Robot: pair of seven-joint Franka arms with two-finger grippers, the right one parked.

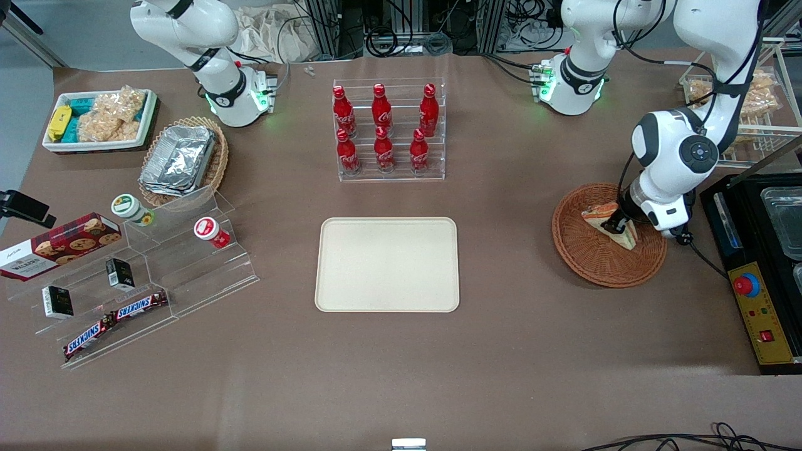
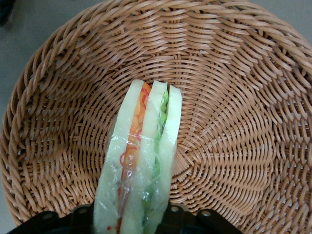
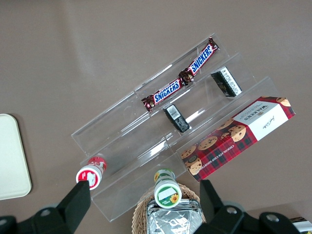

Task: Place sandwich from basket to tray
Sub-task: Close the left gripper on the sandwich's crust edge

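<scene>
The sandwich [image 1: 626,238], a wedge of pale bread with orange and green filling in clear wrap, is inside the round woven basket [image 1: 589,260] toward the working arm's end of the table. My left gripper [image 1: 615,222] reaches down into the basket and is closing on the sandwich. In the left wrist view the sandwich [image 2: 146,146] stands on edge between the black fingers [image 2: 178,215] of the gripper [image 2: 131,220], with the basket [image 2: 234,97] weave all around it. The cream tray [image 1: 387,264] lies bare mid-table, apart from the basket.
A clear rack of red cola bottles [image 1: 388,131] stands farther from the front camera than the tray. A black control box with a red button [image 1: 758,300] sits beside the basket. An acrylic snack shelf [image 1: 144,269] and an oval basket of foil containers [image 1: 185,160] lie toward the parked arm's end.
</scene>
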